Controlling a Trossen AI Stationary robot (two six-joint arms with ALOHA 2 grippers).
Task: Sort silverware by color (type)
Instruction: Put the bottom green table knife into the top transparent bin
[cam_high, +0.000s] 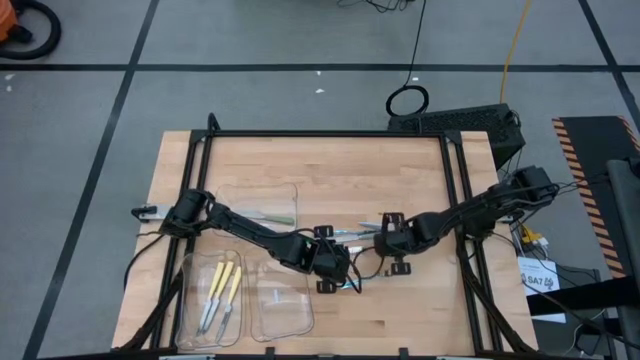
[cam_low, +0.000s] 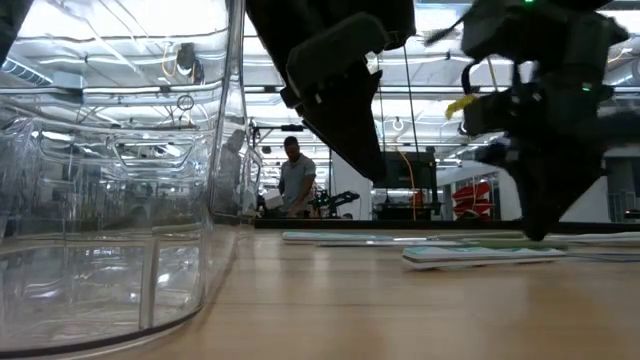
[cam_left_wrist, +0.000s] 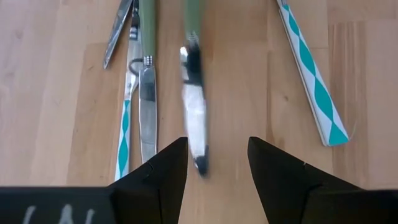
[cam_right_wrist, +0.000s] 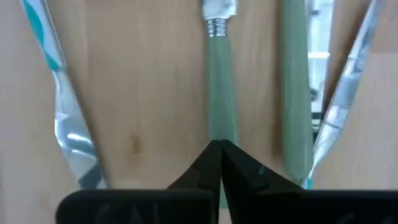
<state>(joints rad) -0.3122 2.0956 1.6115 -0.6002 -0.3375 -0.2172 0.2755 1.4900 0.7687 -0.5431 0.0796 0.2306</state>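
Observation:
Several utensils lie loose on the wooden table (cam_high: 420, 170) between my grippers. Two have pale green handles (cam_left_wrist: 147, 37) and some have teal-and-white handles (cam_left_wrist: 314, 81). My right gripper (cam_right_wrist: 219, 146), also in the high view (cam_high: 384, 236), is shut above one green-handled knife (cam_right_wrist: 219, 93). That knife's blade (cam_left_wrist: 194, 118) points at my left gripper (cam_left_wrist: 217, 142). My left gripper is open just above the blade tip, one finger on each side, touching nothing. In the high view it is over the pile (cam_high: 338, 266). My right gripper is above the green handle (cam_right_wrist: 219, 127), with nothing between its two fingers. The fingers come along the handle's length, from the table's right side. The fingertips cover part of the handle. The knife lies on the table.
A clear tray with yellow-handled utensils (cam_high: 220, 290) stands at the near left, and another clear tray (cam_high: 282, 300) is beside it. A third clear tray (cam_high: 255, 203) farther back holds a green utensil. In the low view a tray wall (cam_low: 215, 150) stands close on the left. A person (cam_low: 295, 180) stands far behind.

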